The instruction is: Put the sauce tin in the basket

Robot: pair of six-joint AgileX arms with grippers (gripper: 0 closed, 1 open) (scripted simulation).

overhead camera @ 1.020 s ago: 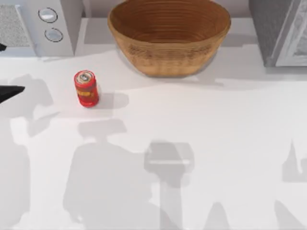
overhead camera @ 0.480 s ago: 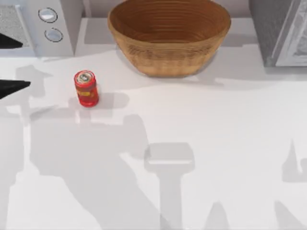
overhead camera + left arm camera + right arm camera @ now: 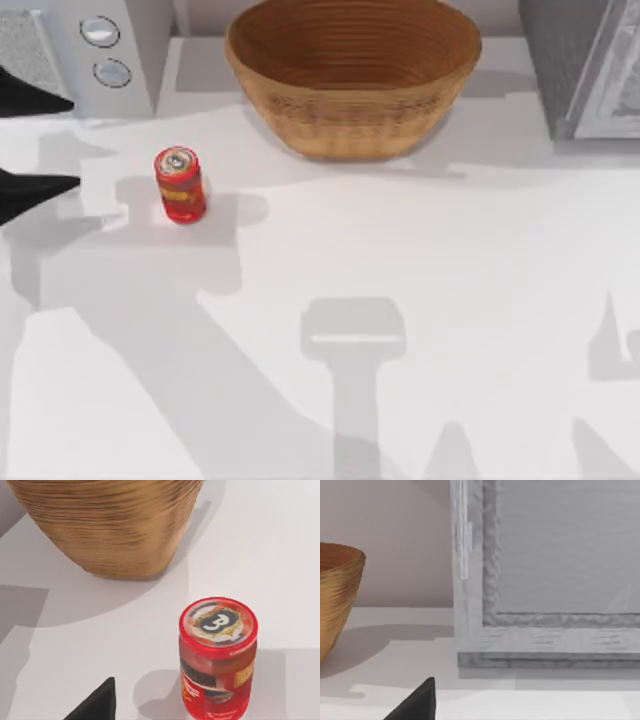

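Sauce tin [image 3: 180, 185]: stands upright on the desk [image 3: 420, 300], at about 10 o'clock from the desk's middle; free on every side, with nothing touching it.
Basket [image 3: 352, 75]: sits at 12 o'clock by the far edge, well apart from the tin, its mouth facing up and unobstructed.
Open room: bare white desk runs wide from 3 o'clock round to 8 o'clock.
Edges: a grey appliance with two round knobs [image 3: 105, 50] stands at 11 o'clock, just beyond the tin; a grey framed box [image 3: 585, 65] stands at 1 o'clock.
Materials: the tin is a glossy red cylinder with a yellow-orange band and a printed lid; the basket [image 3: 105, 525] is tan wicker in ribbed coils, bowl-shaped.
Left pincer [image 3: 25, 140]: at the 9 o'clock edge, released, its two dark fingers spread wide with tips towards the tin, not touching it.
Left wrist view: the tin [image 3: 218, 657] is close ahead.
Right arm: parked near the grey box [image 3: 545, 580]; whether its pincer is released or clenched, I cannot tell.
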